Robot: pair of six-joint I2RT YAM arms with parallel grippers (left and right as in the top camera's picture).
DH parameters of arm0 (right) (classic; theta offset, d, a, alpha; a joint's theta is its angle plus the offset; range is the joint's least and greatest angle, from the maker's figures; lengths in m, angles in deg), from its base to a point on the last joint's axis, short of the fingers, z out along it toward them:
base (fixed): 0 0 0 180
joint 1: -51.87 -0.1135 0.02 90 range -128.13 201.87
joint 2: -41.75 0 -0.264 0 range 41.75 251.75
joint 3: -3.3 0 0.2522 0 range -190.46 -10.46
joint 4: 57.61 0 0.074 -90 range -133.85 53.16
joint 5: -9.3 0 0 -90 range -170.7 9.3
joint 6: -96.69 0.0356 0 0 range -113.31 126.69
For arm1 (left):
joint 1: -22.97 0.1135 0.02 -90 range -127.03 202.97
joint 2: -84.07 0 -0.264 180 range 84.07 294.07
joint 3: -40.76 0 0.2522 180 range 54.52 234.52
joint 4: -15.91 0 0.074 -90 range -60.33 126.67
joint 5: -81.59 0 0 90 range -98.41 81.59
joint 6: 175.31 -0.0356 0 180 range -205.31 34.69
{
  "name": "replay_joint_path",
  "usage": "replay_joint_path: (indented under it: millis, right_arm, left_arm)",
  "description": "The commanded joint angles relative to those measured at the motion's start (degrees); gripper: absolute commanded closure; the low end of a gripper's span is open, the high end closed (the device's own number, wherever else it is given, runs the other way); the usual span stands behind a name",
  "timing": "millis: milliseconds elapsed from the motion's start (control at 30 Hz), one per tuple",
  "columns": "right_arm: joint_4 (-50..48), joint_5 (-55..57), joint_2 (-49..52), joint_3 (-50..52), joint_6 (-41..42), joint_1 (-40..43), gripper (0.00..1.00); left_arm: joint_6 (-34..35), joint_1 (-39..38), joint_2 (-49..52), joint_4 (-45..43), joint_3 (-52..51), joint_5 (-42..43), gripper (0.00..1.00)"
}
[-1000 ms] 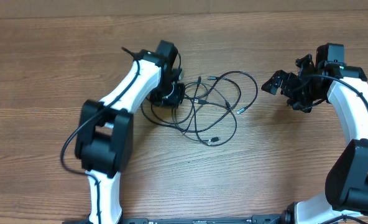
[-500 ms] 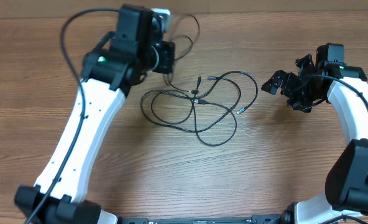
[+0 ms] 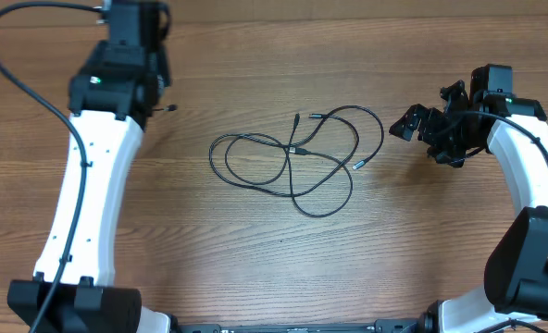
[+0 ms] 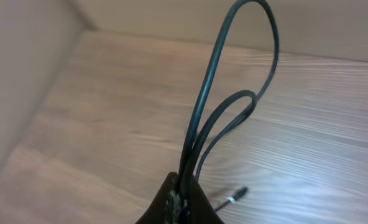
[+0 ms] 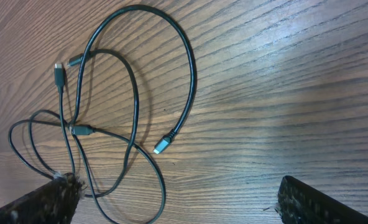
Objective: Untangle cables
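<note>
**Left gripper [image 4: 181, 204] clamps one cable [image 4: 205, 93]; loose cables [image 3: 294, 148] lie mid-table**

Count: two grippers and one wooden table [image 3: 255, 268]. One cable is up in the air, and a loose heap of thin black cord lies on the wood. Four plug ends [image 5: 162, 146] can be counted in the heap. Two lie side by side at its far edge, one silver-tipped end lies at its right, and one sits in the middle where strands cross. Four ends would fit two cords, though the crossings do not let me trace each one through. The heap spreads in wide flat loops, a rounder one to the left and a long one reaching right.

Two small green lights [image 3: 93, 80] glow, one on each arm [image 3: 89, 185]. The plugs are too small for any marking to be read.

The left gripper is raised at the far left of the scene, well apart from the heap. Its fingers are pressed together on the one cable, which is folded so that two narrow loops stand out beyond the tips. One plug [image 4: 234, 198] of this cable hangs free beside the grip.

The right gripper [image 5: 181, 205] sits at the right of the scene, its fingers [image 5: 321, 199] spread wide with bare wood between them. The loose cables lie to its left, with the rightmost loop near the fingertips. In the right wrist view a strand runs up to the finger at the picture's left edge; I cannot tell whether they touch.
</note>
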Motion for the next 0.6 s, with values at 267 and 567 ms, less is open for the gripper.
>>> replay_joint_path:
  millis: [267, 567]
  right_arm:
    - [-0.20, 0.20, -1.44, -0.50, -0.09, 0.11, 0.00]
    - [-0.20, 0.20, -1.44, -0.50, -0.09, 0.11, 0.00]
  left_arm:
    - [-1.01, 13.90, 9.46, -1.42, 0.74, 3.06, 0.96]
    - [-0.83, 21.73, 18.32, 0.24, 0.74, 9.84, 0.92]
